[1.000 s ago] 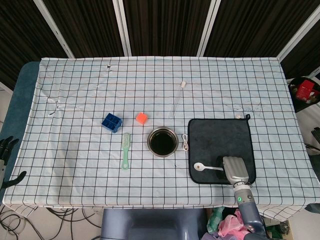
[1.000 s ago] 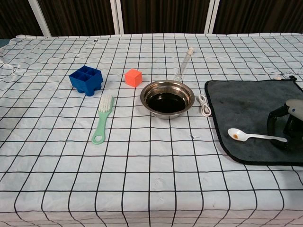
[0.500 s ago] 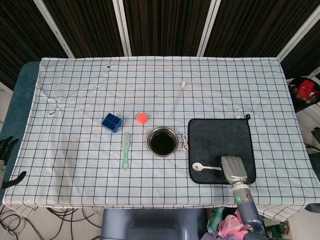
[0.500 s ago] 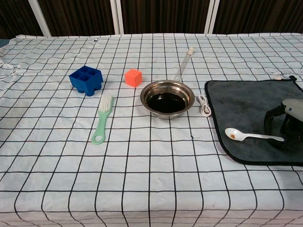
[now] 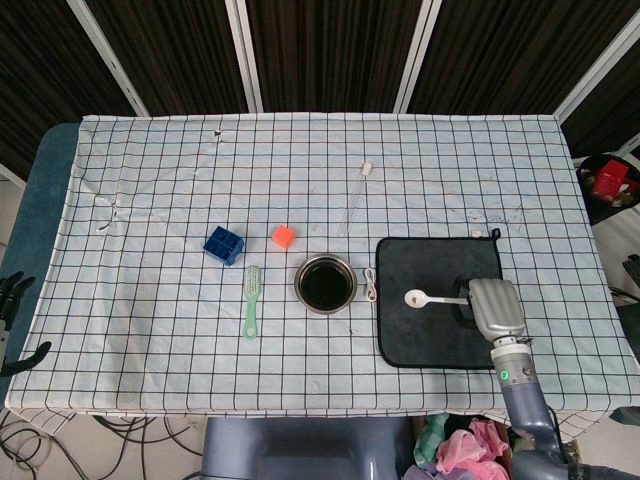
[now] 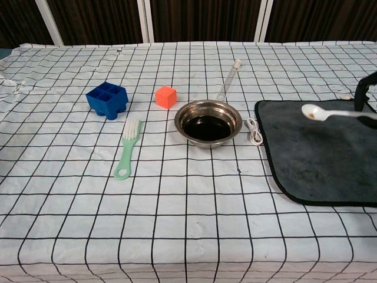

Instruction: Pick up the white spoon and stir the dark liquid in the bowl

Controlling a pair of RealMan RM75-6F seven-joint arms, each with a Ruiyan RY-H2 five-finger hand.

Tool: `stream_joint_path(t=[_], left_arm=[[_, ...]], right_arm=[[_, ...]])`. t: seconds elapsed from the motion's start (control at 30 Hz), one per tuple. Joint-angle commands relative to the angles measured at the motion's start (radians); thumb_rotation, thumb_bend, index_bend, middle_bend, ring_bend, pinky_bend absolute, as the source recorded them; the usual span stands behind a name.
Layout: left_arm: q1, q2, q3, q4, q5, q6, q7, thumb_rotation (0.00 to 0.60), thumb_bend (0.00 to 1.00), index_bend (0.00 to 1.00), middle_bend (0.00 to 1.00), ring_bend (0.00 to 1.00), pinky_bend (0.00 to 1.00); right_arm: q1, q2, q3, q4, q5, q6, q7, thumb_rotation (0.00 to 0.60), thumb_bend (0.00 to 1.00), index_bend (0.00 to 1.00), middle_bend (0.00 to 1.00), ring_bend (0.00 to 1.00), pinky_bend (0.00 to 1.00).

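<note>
My right hand [image 5: 494,308] holds the white spoon [image 5: 428,298] by its handle, lifted above the dark grey cloth [image 5: 425,335]. In the chest view the spoon [image 6: 323,112] hangs level in the air with its bowl pointing left, and only the fingers [image 6: 364,90] of that hand show at the right edge. The steel bowl [image 5: 325,284] of dark liquid [image 6: 208,126] stands left of the cloth, apart from the spoon. At the far left edge of the head view, my left hand [image 5: 14,320] is partly seen, off the table, holding nothing.
A white cable [image 5: 370,283] lies between bowl and cloth. A green brush [image 5: 251,299], a blue ice tray [image 5: 224,245] and an orange cube [image 5: 284,236] lie left of the bowl. A glass dropper [image 5: 359,194] lies behind it.
My right hand has closed on the spoon's handle and lifted it off the cloth, carrying it up and away from the table's front edge. The bowl has not moved.
</note>
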Motion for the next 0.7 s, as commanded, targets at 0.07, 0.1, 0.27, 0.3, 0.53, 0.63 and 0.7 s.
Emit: stream_joint_path(t=[0.07, 0.1, 0.27, 0.3, 0.53, 0.63, 0.7], left_arm=[[0.006, -0.006, -0.004, 0.008, 0.016, 0.026, -0.007, 0.6, 0.22, 0.09, 0.03, 0.0, 0.0], [0.007, -0.009, -0.006, 0.012, 0.021, 0.035, -0.01, 0.6, 0.22, 0.09, 0.03, 0.0, 0.0], [0.016, -0.017, -0.01, 0.024, 0.03, 0.062, -0.023, 0.6, 0.22, 0.09, 0.03, 0.0, 0.0], [0.017, -0.018, -0.011, 0.024, 0.029, 0.065, -0.025, 0.6, 0.22, 0.09, 0.03, 0.0, 0.0], [0.021, -0.022, -0.015, 0.027, 0.031, 0.077, -0.018, 0.6, 0.22, 0.09, 0.03, 0.0, 0.0], [0.019, -0.034, -0.026, 0.039, 0.03, 0.091, -0.013, 0.6, 0.22, 0.09, 0.03, 0.0, 0.0], [0.017, -0.046, -0.034, 0.05, 0.017, 0.09, -0.003, 0.6, 0.22, 0.09, 0.03, 0.0, 0.0]], right_arm=[[0.05, 0.075, 0.038, -0.007, -0.093, 0.032, -0.104, 0.6, 0.4, 0.62, 1.0, 1.0, 1.0], [0.059, 0.083, 0.042, -0.007, -0.102, 0.031, -0.118, 0.6, 0.4, 0.62, 1.0, 1.0, 1.0], [0.127, 0.113, 0.061, 0.027, -0.157, -0.014, -0.182, 0.6, 0.4, 0.62, 1.0, 1.0, 1.0], [0.145, 0.116, 0.063, 0.045, -0.172, -0.031, -0.192, 0.6, 0.4, 0.62, 1.0, 1.0, 1.0], [0.237, 0.085, 0.064, 0.201, -0.301, -0.069, -0.183, 0.6, 0.4, 0.62, 1.0, 1.0, 1.0], [0.266, 0.06, 0.054, 0.282, -0.392, -0.038, -0.172, 0.6, 0.4, 0.62, 1.0, 1.0, 1.0], [0.28, 0.041, 0.043, 0.333, -0.451, -0.011, -0.145, 0.6, 0.4, 0.63, 1.0, 1.0, 1.0]])
